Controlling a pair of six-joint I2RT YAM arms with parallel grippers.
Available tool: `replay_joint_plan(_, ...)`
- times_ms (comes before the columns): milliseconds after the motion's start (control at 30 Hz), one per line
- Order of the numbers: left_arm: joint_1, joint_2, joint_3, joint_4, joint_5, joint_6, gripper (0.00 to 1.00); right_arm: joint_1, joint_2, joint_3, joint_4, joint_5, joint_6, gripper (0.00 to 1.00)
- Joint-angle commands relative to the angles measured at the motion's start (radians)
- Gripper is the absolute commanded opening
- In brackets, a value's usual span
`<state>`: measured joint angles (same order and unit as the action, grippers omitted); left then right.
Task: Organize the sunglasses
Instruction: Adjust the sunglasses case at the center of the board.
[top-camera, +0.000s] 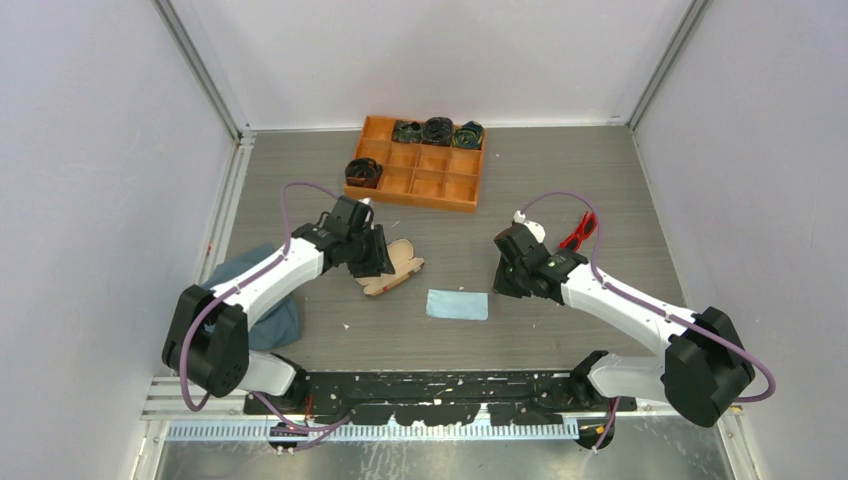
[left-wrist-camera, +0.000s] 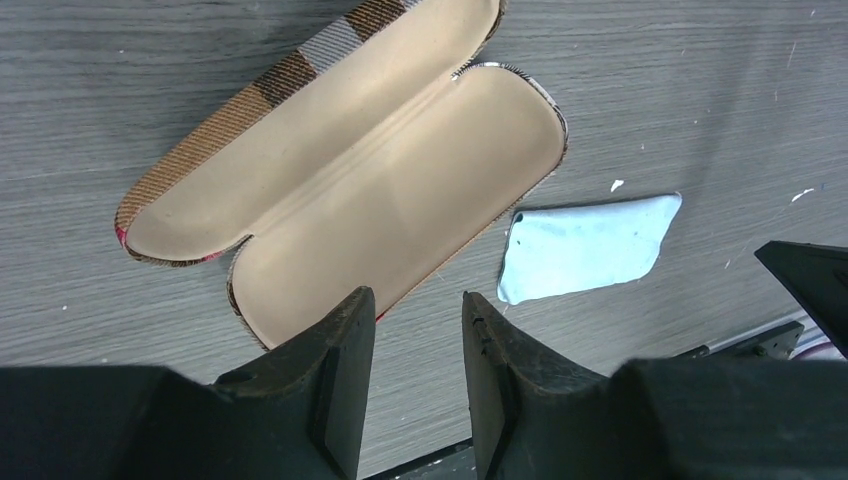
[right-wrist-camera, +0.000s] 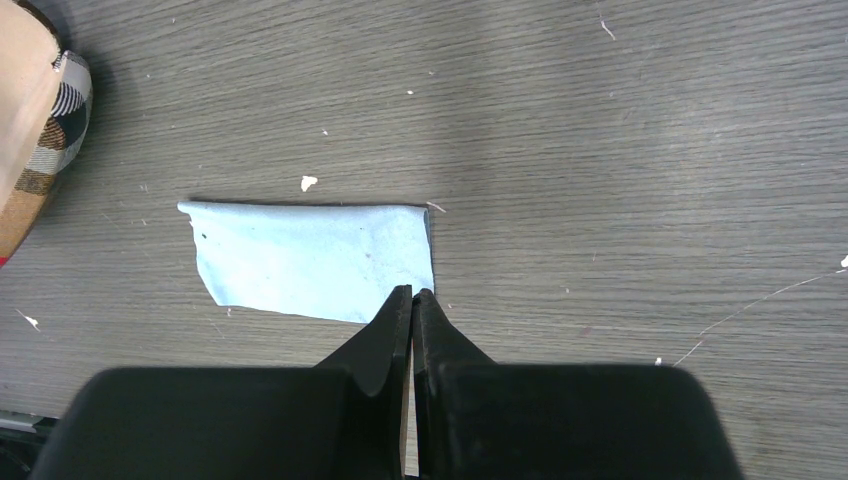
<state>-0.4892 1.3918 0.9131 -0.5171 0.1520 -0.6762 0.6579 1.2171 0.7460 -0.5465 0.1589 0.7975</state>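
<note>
Case (left-wrist-camera: 370, 190) lies open just ahead of your L end effector (left-wrist-camera: 415, 300), which is spread & empty. R end effector (right-wrist-camera: 412, 292) is pressed together, holding nothing, at the cloth (right-wrist-camera: 310, 260) edge. Sunglasses (top-camera: 580, 230) sit beyond it, to its right, not yet picked up. Next, prob.: open R, reach for them.

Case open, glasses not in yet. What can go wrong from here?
1. The sunglasses lie just beyond the right arm's wrist, close to its cable; a swing of that arm may knock them away.
2. The open case lies loose, with the left jaws open and empty near its end; pushing glasses in might slide it.
3. The right jaws are shut on nothing above the cloth's edge and may drag it if they dip.
</note>
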Motion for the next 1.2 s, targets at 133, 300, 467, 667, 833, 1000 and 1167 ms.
replay_joint_plan(133,0.018,0.027,0.252,-0.166,-0.162,0.087,0.52,-0.003,-0.028,0.019,0.015,0.014,0.011,0.07)
replay_joint_plan(300,0.048,0.252,0.452,-0.311,-0.292,0.253,0.61,-0.003,-0.042,0.022,0.005,0.015,0.011,0.07)
replay_joint_plan(467,0.065,0.369,0.515,-0.321,-0.287,0.293,0.59,-0.004,-0.078,0.012,-0.015,0.027,0.012,0.07)
replay_joint_plan(667,0.148,0.375,0.448,-0.279,-0.191,0.191,0.56,-0.003,-0.084,0.01,-0.024,0.026,0.009,0.07)
replay_joint_plan(833,0.147,0.298,0.328,-0.283,-0.158,0.142,0.53,-0.004,-0.068,0.005,-0.008,0.018,0.012,0.07)
replay_joint_plan(1000,0.132,0.139,0.157,-0.247,-0.068,0.09,0.53,-0.003,-0.047,0.003,0.017,0.01,0.014,0.07)
replay_joint_plan(1167,0.104,0.018,0.133,-0.283,-0.028,0.08,0.53,-0.003,-0.002,0.013,0.039,-0.015,0.016,0.07)
